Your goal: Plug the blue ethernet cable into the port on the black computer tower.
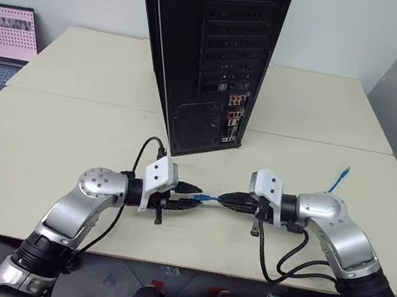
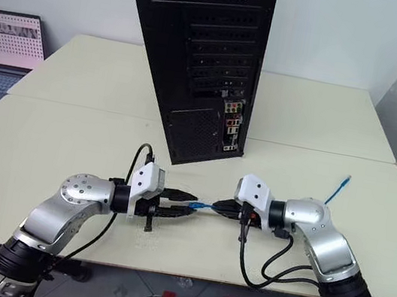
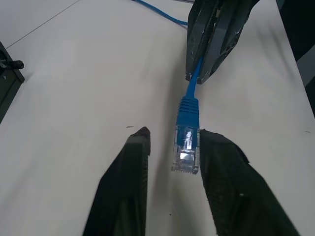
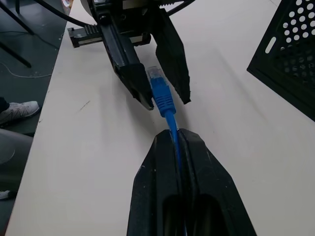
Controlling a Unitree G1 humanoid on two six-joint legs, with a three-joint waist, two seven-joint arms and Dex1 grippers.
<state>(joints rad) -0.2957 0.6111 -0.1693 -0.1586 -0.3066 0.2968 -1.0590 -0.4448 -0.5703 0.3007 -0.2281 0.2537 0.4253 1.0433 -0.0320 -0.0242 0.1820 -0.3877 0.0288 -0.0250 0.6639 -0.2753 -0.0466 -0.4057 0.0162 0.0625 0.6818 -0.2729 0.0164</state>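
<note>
Handover between tools is judged the step in hand. Blue ethernet cable (image 4: 170, 118) is pinched in the closed right tool (image 4: 178, 140), above the table (image 1: 71, 135). Its plug (image 3: 186, 150) sits between the parted fingers of the left tool (image 3: 172, 137), not yet clamped; they should be closed squarely on it before the port (image 1: 232, 121) on the black computer tower (image 1: 207, 51) is approached.

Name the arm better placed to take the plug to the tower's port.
Left, probably. The right gripper is clamped on the blue ethernet cable just behind its plug; the left gripper's fingers already flank that plug, with a visible gap.
</note>
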